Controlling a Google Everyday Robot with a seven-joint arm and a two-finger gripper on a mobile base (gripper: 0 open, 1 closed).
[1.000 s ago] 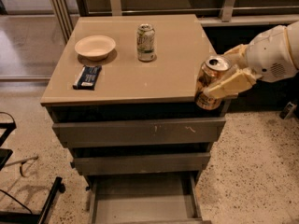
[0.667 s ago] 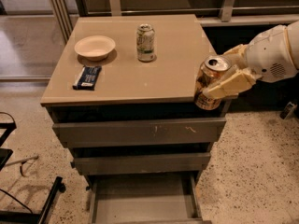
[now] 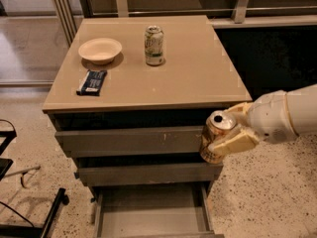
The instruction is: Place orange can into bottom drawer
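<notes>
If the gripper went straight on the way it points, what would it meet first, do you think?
Gripping the orange-gold metal can, the gripper points left: probably the grey-brown top drawer front first, though depth is unclear; the open bottom drawer lies lower.

On the tabletop [image 3: 198, 78], a bowl [image 3: 100, 50] sits near the back-left corner, a can [image 3: 154, 45] right of it, and a packet [image 3: 92, 82] by the left edge. Below the front-right corner, the end effector [image 3: 229, 132] clasps a second can [image 3: 215, 139], above the pulled-out bottom drawer [image 3: 148, 217].

End effector [image 3: 229, 131] holds orange can [image 3: 214, 140] above the open bottom drawer's [image 3: 148, 213] corner.
</notes>
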